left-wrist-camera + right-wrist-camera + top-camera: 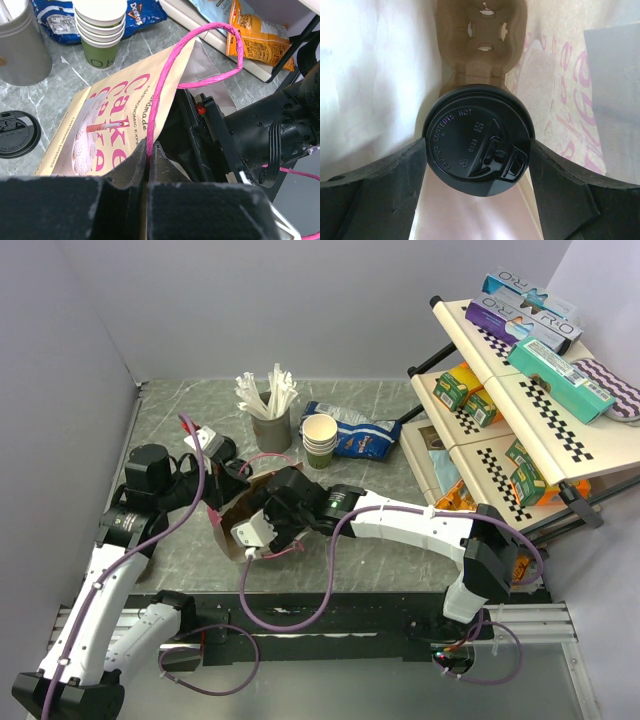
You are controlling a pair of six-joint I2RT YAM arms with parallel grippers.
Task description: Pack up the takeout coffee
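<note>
Right gripper (477,150) clamped the takeout coffee (470,127) inside the cake bag (100,125); left gripper (148,161) pinched its edge. Released short of the pulp carrier (480,47) ahead, the cup might topple.

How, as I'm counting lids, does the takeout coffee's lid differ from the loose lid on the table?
The takeout coffee's lid is clamped in the right gripper; the loose lid lies flat on the table, untouched. The coffee's lid is inside the bag; the loose lid is outside, beside it. Both are round and black.
</note>
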